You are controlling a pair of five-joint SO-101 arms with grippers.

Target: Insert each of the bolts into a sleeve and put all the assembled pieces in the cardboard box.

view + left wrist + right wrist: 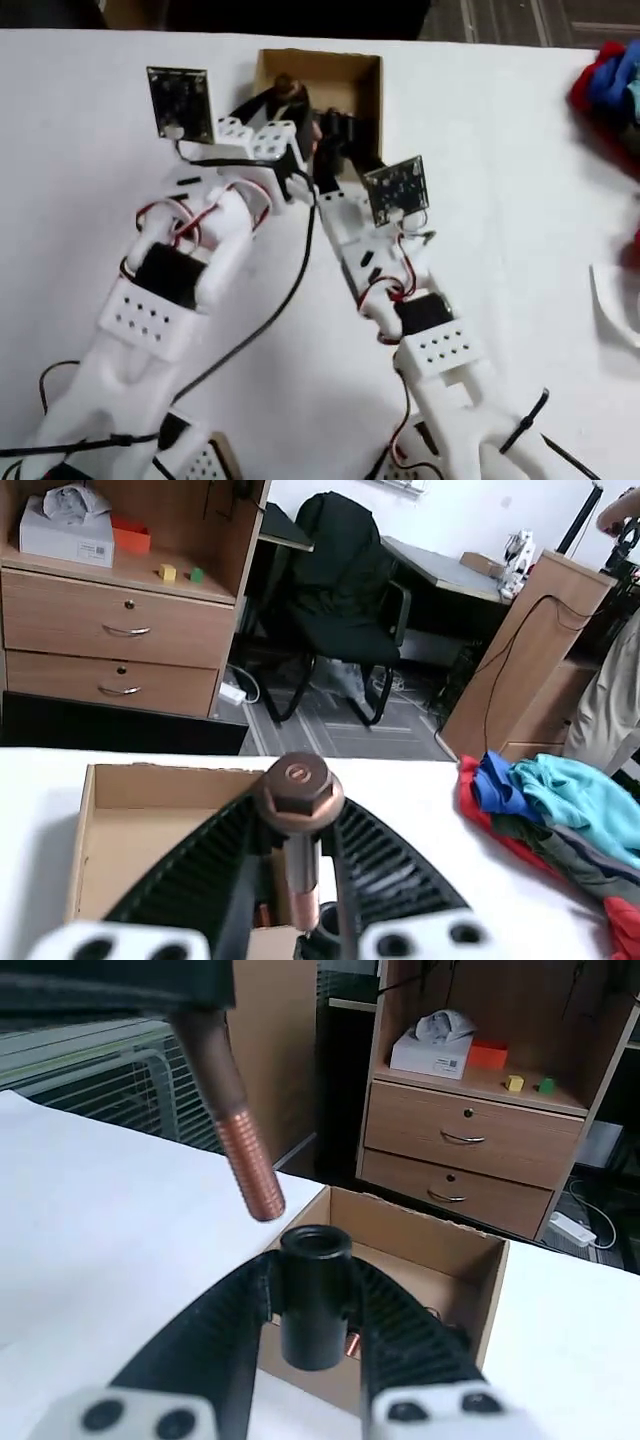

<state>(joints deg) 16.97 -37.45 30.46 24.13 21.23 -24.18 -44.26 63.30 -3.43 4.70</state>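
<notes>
Two grippers, both full right now. My left gripper [298, 825] is clamped tight on the bolt [298, 792] just under its hex head, with the threads pointing down. My right gripper [315, 1285] is closed around the black sleeve [314, 1330] and holds it upright, bore facing up. Both hang above the white tabletop [90, 1190], right at the edge of the cardboard box [410, 1230].

From the right wrist, the bolt's threaded tip sits just above the sleeve's mouth, but off to one side and tilted, not touching. So I'd call this the insertion step, mid-alignment.

Next move, I reckon: bring the tip over the bore, straighten the bolt, then lower it in gently so the threads don't snag on the rim. This pair only goes in the box after that.
</notes>
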